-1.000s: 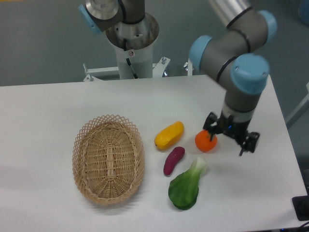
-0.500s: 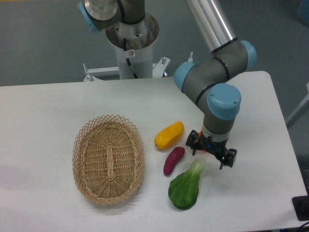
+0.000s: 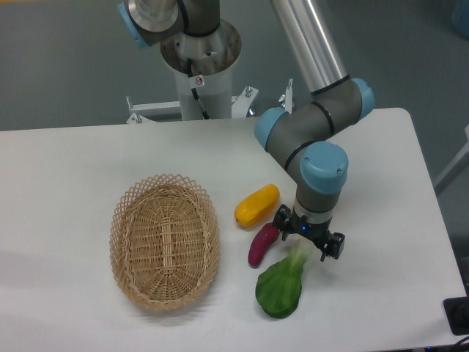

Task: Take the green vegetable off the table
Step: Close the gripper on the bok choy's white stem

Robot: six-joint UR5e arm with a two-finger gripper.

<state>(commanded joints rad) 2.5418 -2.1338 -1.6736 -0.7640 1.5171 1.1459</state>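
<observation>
Green and broad at its leaf, pale at its stalk, the green vegetable (image 3: 282, 284) lies on the white table (image 3: 73, 183) in the lower middle-right of the frame, its dark leaf toward the bottom edge and its whitish stalk pointing up and to the right. We see the gripper (image 3: 308, 240) directly above that stalk end, its two dark fingers spread apart, one on the left by the purple piece and one on the right. The stalk tip sits between them, but from this angle we cannot say whether the fingers touch it or hang just above it. Nothing is clamped in the jaws as far as we can make out.

Just left of the stalk lies a small purple eggplant (image 3: 263, 244), tilted, with its upper end close to the left finger. Above it and slightly left rests a yellow fruit (image 3: 256, 204), also tilted, near but apart from the eggplant. An oval wicker basket (image 3: 124, 220) sits in the lower left-centre of the frame, well apart from the vegetable. The arm (image 3: 315, 136), grey with blue joint caps, reaches down from the upper middle of the frame, and its base column (image 3: 199, 66) stands beyond the far edge of the table.
</observation>
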